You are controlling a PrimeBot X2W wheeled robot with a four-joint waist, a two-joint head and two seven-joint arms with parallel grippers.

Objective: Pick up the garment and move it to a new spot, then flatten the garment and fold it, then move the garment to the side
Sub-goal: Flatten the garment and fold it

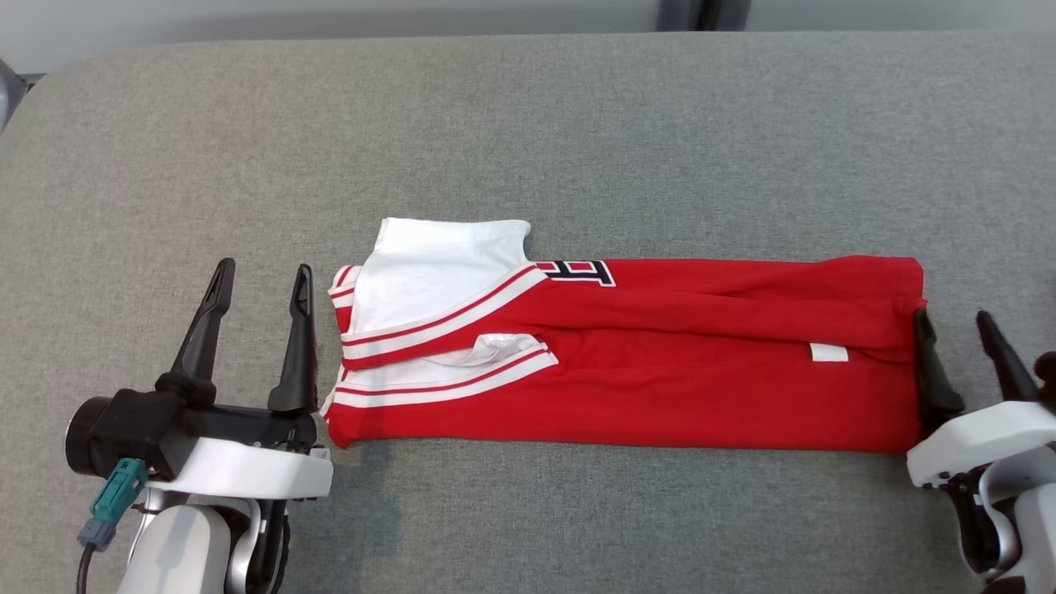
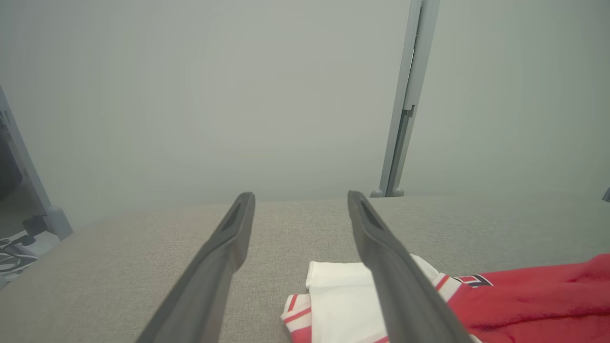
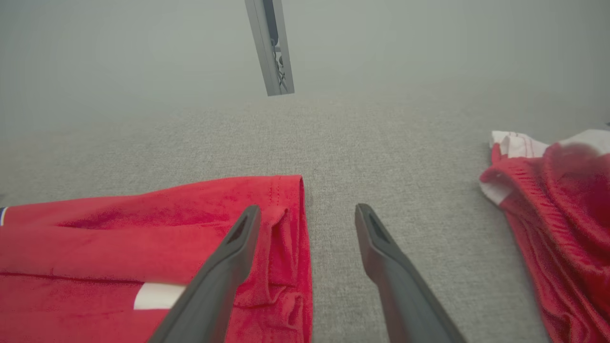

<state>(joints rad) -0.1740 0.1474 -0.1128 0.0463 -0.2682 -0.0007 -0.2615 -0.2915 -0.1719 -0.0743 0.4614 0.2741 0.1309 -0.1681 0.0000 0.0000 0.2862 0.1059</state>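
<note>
Red garment point(image 1: 660, 371) folded into a long strip across the tabletop point(image 1: 528, 124).
Flanked by left gripper point(image 1: 264, 268) beside collar end, right gripper point(image 1: 951, 316) at hem end, both claws released, holding nothing.

Our left gripper point(image 1: 264, 268) sits low on the left, its 2 fingers point(image 1: 202, 330) spread wide and pointing forward. Our right gripper point(image 1: 951, 316) mirrors it on the right, jaws equally apart.
</note>
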